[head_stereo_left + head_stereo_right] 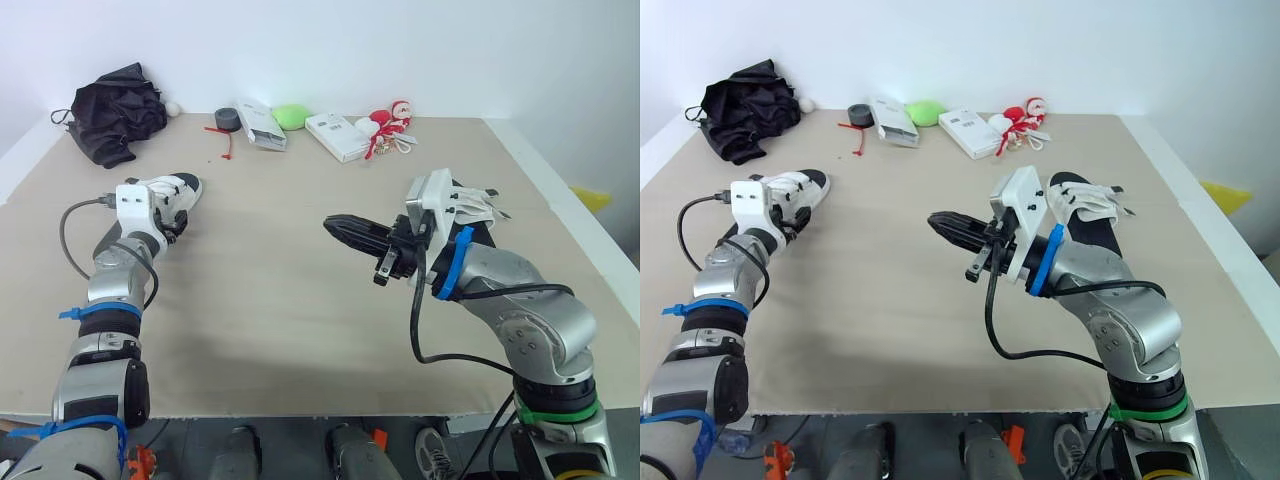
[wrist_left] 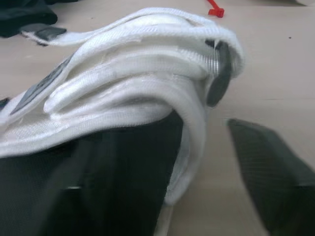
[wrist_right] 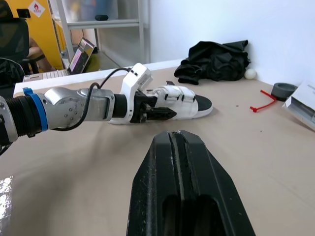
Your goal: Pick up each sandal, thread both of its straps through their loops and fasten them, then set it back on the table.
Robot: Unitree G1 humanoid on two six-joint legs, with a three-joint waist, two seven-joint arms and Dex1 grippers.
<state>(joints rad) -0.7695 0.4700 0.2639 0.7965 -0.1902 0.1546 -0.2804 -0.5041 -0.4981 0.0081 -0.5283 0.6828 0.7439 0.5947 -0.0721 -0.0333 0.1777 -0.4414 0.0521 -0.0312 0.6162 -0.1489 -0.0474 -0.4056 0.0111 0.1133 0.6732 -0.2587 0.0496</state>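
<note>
One white-strapped sandal (image 1: 178,188) with a black footbed lies on the table at the left. My left gripper (image 1: 176,221) is at its near end, open. One finger (image 2: 268,172) sits beside the straps (image 2: 147,73) with bare table between them. The other sandal (image 1: 1085,203) lies at the right, just behind my right wrist. My right gripper (image 1: 338,229) is shut and holds nothing. It hovers over the middle of the table and points left toward the first sandal (image 3: 182,101).
Along the table's far edge lie a black cloth (image 1: 115,110), a small white ball (image 1: 173,108), a tape roll (image 1: 228,119), a red tie (image 1: 224,138), two white boxes (image 1: 262,126) (image 1: 337,137), a green object (image 1: 292,116) and a red-and-white toy (image 1: 390,125).
</note>
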